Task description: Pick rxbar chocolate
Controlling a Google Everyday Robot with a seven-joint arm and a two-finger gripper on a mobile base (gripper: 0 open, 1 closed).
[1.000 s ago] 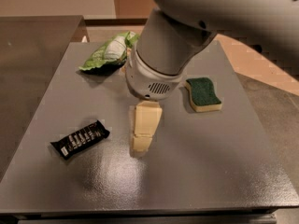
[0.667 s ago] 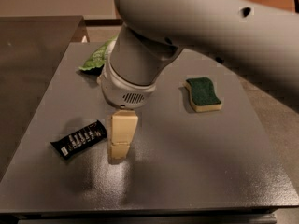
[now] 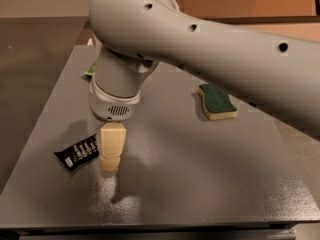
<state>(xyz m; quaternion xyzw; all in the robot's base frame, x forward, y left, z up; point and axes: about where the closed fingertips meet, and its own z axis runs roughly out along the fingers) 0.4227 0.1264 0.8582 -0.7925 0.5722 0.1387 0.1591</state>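
The rxbar chocolate (image 3: 76, 153) is a small flat black bar with white lettering. It lies on the grey table (image 3: 200, 174) at the front left. My gripper (image 3: 110, 163) is cream-coloured and hangs under the big grey wrist, pointing down. It stands just right of the bar, at or over its right end, with its tip close to the table. The wrist and arm hide the table behind it.
A green-topped yellow sponge (image 3: 216, 102) lies at the right middle of the table. A sliver of the green-and-white snack bag (image 3: 90, 70) shows at the back left, mostly hidden by my arm. The table's front edge runs along the bottom.
My arm has swung left and toward the front. The gripper has gone from the middle of the table to the right end of the black bar. The bar has not moved.
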